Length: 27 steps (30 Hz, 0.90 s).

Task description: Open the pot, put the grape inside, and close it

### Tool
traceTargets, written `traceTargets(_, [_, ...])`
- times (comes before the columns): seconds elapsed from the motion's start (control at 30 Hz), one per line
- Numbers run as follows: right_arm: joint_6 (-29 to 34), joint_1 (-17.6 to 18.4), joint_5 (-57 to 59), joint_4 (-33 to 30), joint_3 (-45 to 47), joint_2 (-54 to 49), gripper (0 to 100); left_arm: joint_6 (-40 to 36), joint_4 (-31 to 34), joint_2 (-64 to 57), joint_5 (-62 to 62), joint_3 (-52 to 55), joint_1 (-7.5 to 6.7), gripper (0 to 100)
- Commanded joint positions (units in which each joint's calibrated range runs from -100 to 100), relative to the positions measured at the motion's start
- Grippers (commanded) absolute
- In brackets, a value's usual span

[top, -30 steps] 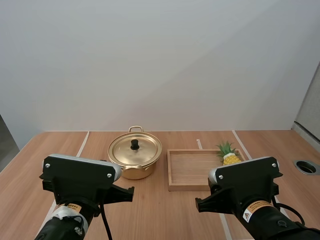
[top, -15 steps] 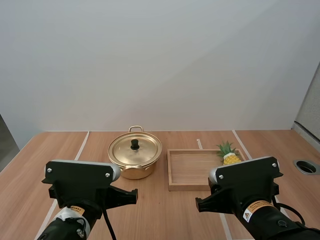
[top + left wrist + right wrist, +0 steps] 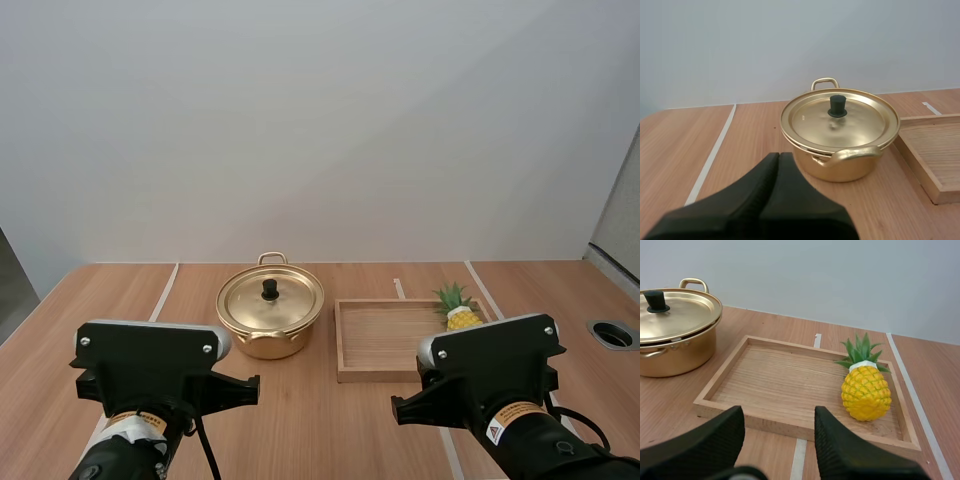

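A table (image 3: 330, 425) being lit brightly and evenly from above.
A soft shadow is being cast under the pot (image 3: 270, 315) toward 6 o'clock in the high view; pale glare is being thrown back by the lid (image 3: 807, 120) around its knob (image 3: 837, 105).

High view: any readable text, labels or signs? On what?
Nothing legible.
White-and-yellow sticker on the right arm: warning triangle, print too small to read.
Similar sticker on the left arm: too small to read.
Shiny gold lidded pot, wooden tray, yellow pineapple with green leaves: no markings.
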Motion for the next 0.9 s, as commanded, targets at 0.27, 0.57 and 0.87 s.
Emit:
traceTargets(0.27, [0.0, 0.2, -0.3, 0.1, 0.0, 0.0, 72, -5.4, 7.7, -0.4, -2.6, 0.1, -2.67, 0])
traceTargets(0.57, [0.0, 0.2, -0.3, 0.1, 0.0, 0.0, 72, -5.3, 7.3, -0.4, -3.2, 0.1, -2.66, 0])
traceTargets(0.87, [0.0, -4.0, 1.0, 0.2, 0.0, -5.4, 72, -5.3, 7.3, -0.4, -3.2, 0.1, -2.66, 0])
